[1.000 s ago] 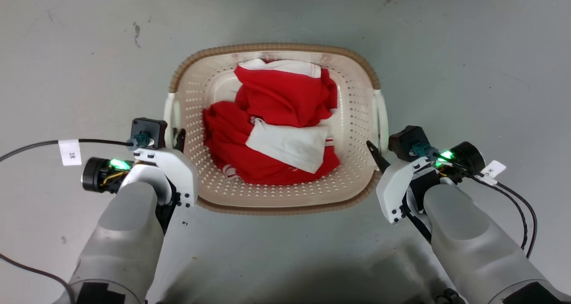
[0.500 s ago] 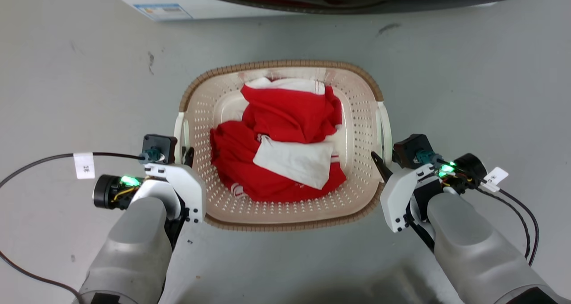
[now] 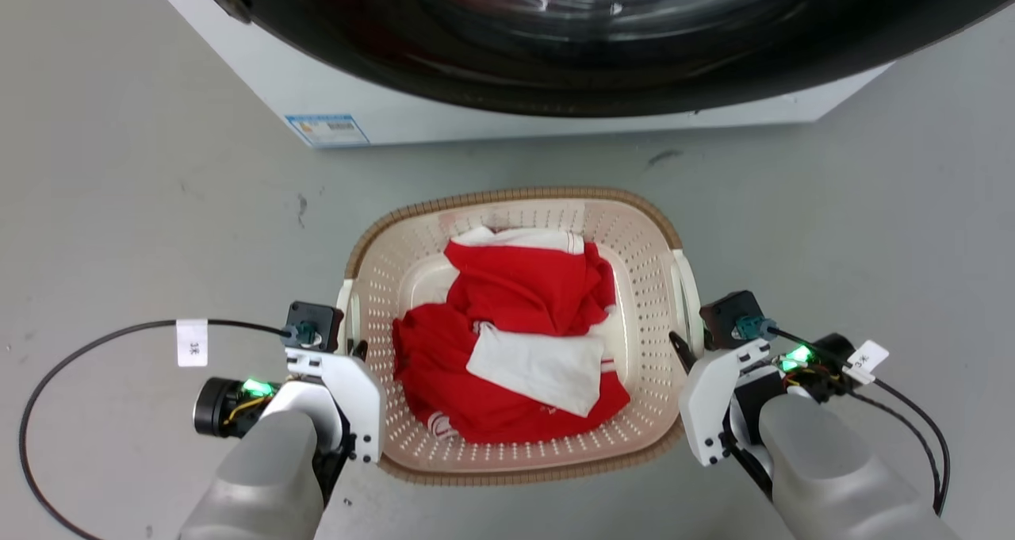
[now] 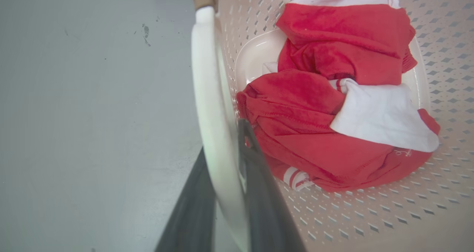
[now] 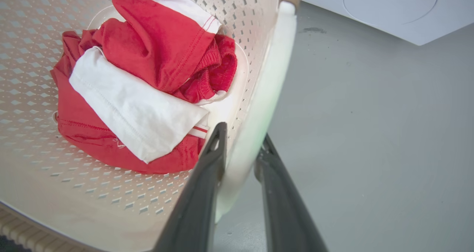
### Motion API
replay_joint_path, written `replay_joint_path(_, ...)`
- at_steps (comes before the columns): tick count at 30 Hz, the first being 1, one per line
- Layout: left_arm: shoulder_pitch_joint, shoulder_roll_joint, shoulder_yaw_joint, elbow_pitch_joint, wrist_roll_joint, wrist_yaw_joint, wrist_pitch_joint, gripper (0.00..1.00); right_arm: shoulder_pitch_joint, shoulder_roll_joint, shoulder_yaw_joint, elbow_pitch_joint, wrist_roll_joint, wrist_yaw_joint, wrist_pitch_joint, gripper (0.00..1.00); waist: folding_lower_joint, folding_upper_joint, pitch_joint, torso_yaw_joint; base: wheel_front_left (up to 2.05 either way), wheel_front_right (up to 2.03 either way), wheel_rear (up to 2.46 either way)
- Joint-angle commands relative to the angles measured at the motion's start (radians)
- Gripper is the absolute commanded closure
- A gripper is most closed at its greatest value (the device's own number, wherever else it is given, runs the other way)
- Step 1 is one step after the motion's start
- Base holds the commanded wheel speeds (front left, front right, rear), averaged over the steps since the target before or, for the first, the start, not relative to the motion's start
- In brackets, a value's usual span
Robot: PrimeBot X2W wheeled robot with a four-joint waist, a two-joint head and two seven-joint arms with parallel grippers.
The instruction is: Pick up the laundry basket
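The cream laundry basket [image 3: 515, 199] with its brown woven rim sits in the middle of the head view, holding red and white clothes [image 3: 523, 334]. My left gripper [image 3: 353, 348] is shut on the basket's white left handle [image 4: 207, 96], one dark finger [image 4: 255, 178] inside the wall and the other outside. My right gripper [image 3: 682, 348] is shut on the white right handle [image 5: 274, 70], again with one finger [image 5: 207, 178] inside and one outside. In the wrist views the left gripper [image 4: 222, 141] and the right gripper [image 5: 243, 133] both straddle their handles.
A white washing machine [image 3: 396, 120] with a large dark round door [image 3: 595, 40] stands just beyond the basket. Grey floor [image 3: 119, 207] lies all around. Black cables [image 3: 95, 350] trail from both wrists.
The camera has moved, and the washing machine has come into the top of the picture. Both grippers keep their hold on the handles. The floor marks have shrunk more than the basket, so it seems raised.
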Motion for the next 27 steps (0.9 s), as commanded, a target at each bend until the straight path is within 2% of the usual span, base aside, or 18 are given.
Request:
replay_joint_path(1, 0.021, -0.007, -0.019, -0.008, -0.008, -0.004, 0.001, 1.0, 0.017, 0.005, 0.015, -0.002, 0.008, 0.0, 0.005, 1.0, 0.0, 0.0, -0.056, -0.002, 0.0, 0.0, 0.0)
replay_joint_path(12, 0.123, -0.012, -0.115, -0.022, -0.107, -0.004, 0.074, 1.0, 0.111, 0.005, 0.076, 0.013, 0.075, 0.0, 0.063, 1.0, 0.0, 0.0, -0.245, -0.003, 0.0, 0.0, 0.0)
replay_joint_path(27, 0.216, 0.011, -0.249, -0.056, -0.228, -0.004, 0.186, 1.0, 0.196, 0.004, 0.152, 0.023, 0.146, 0.0, 0.135, 1.0, 0.0, 0.0, -0.436, 0.003, 0.0, 0.0, 0.0)
